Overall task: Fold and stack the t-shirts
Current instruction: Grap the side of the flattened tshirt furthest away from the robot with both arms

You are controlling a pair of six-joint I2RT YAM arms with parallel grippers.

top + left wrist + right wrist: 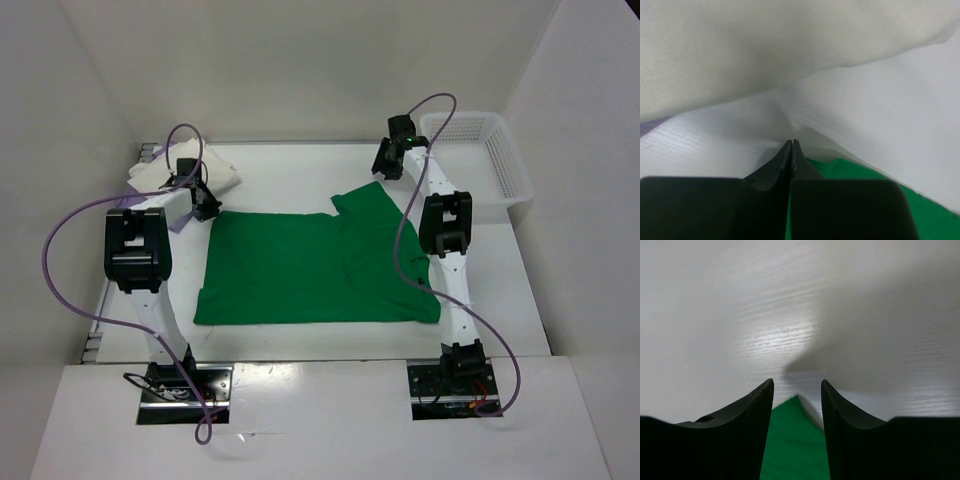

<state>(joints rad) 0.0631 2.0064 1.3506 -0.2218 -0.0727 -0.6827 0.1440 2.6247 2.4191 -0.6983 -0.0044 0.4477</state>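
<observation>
The green shirt (300, 270) lies flat in the middle of the white table (290, 170). Its long side runs left to right, and one sleeve points to the back right. The cloth is soft, with wrinkles on its right side.

The cream shirt (765, 50) sits bunched in the back left corner, with a bit of purple shirt (649, 126) peeking out under it.

The left gripper (791, 143) is at the green shirt's back left corner, its black fingers pressed together. I cannot tell if they pinch any cloth. The right gripper (797, 385) has its fingers apart over the sleeve tip, holding nothing.
</observation>
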